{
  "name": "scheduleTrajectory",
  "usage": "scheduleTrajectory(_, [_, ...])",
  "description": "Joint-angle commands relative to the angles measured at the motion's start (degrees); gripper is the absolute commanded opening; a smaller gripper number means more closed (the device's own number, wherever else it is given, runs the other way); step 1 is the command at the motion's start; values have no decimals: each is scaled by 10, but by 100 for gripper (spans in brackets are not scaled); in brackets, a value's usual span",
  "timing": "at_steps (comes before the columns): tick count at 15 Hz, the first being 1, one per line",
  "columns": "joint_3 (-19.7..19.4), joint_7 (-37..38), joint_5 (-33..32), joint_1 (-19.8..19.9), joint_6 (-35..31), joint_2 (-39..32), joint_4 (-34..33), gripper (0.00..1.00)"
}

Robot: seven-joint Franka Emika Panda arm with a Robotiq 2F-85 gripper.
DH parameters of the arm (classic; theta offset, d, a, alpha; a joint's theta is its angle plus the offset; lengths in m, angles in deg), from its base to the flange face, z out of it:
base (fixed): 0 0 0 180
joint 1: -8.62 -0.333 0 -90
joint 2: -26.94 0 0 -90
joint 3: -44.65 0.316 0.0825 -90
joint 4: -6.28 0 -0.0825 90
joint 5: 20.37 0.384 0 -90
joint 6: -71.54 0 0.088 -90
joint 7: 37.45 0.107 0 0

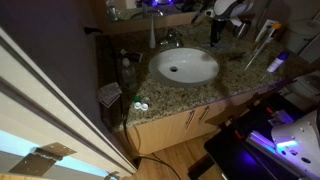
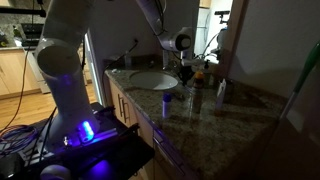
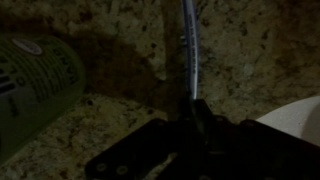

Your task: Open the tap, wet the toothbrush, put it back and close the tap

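- granite counter [image 1: 240,72] all round, and dim light. how does the gripper stand?
- in the wrist view the gripper [image 3: 188,108] is closed right down, its jaws almost meeting. pinched between them is the thin pale handle of the toothbrush [image 3: 188,50], which runs straight away from the fingers over the speckled stone.
- does the brush touch anything?
- i can't tell whether its far end rests on the counter or hangs just above it.
- where is the gripper in the wider shots?
- in an exterior view the gripper [image 2: 185,72] hangs over the back of the counter, just beside the basin [image 2: 150,80]. the toothbrush is too thin to make out there.
- and the tap?
- the tap [image 1: 172,40] is small and chrome, and sits at the far rim of the white oval basin. the gripper is off to one side, apart from it. whether water runs, i can't tell.
- now count things for me.
- one tap, one basin, one toothbrush, one gripper on one white arm [image 2: 60,60]. one slim white bottle [image 1: 153,35] stands just beside the tap. one greenish cylinder [image 3: 35,85] is near the toothbrush in the wrist view. two small round things [image 1: 138,106] lie near the counter's front edge, too small to name.
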Motion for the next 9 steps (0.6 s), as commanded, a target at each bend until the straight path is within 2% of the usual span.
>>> scheduleTrajectory(1, [20, -45, 26, 21, -27, 69, 72, 3])
scheduleTrajectory(6, [10, -73, 25, 13, -39, 178, 146, 3])
scheduleTrajectory(8, [6, -158, 87, 42, -51, 239, 181, 3])
scheduleTrajectory(9, [26, -199, 130, 70, -51, 257, 183, 3])
